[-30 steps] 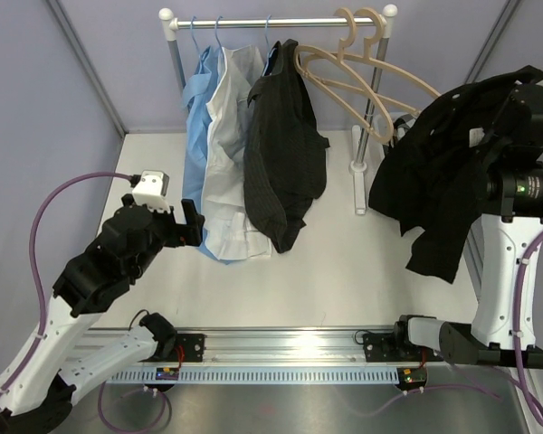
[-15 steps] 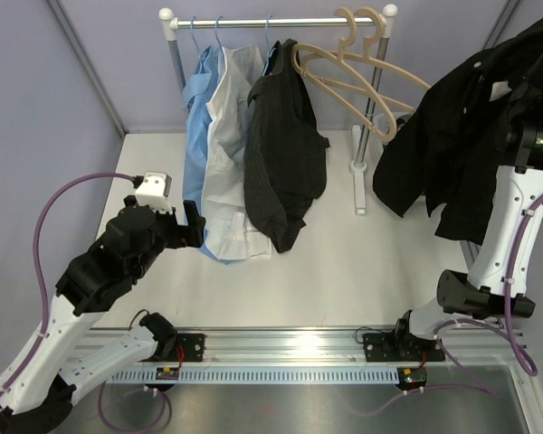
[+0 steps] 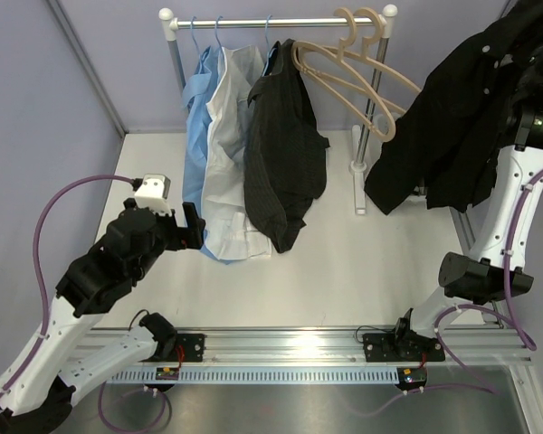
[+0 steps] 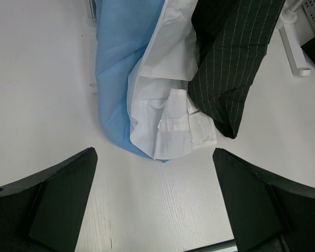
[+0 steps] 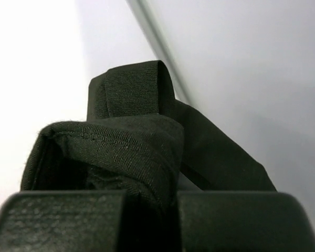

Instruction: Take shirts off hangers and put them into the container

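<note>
A plain black shirt hangs in the air at the upper right, held by its fabric in my shut right gripper. In the top view that gripper is hidden by the cloth near the frame's corner. On the rail hang a light blue shirt, a white shirt and a dark pinstriped shirt, all on thin blue hangers. Two tan wooden hangers hang bare. My left gripper stands open well above the table, facing the shirts' lower hems. The container is mostly hidden behind the black shirt.
The white clothes rack stands at the back, its right foot on the table near the hanging black shirt. Grey walls close in both sides. An aluminium rail runs along the near edge.
My right arm has lifted the black shirt up and toward the right corner, away from the wooden hangers. The left arm has stayed still.
</note>
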